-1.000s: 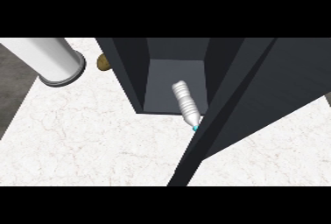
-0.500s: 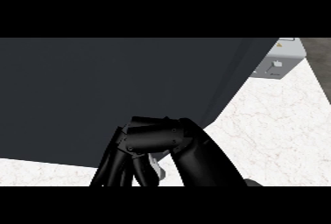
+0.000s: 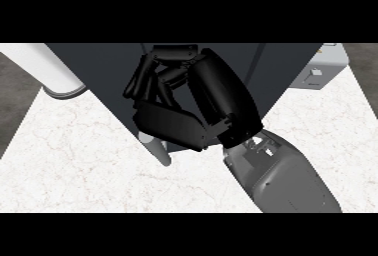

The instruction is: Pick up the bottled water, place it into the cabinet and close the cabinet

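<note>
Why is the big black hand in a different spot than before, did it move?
Yes. The right hand has moved up the view against the dark cabinet, and its grey forearm now shows over the white counter.

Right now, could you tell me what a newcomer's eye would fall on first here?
The black hand fills the middle of the view, fingers curled, in front of the dark cabinet. A pale cylinder, perhaps the cabinet door's handle, pokes out below it. A white cylinder stands at upper left on the marble counter.
</note>
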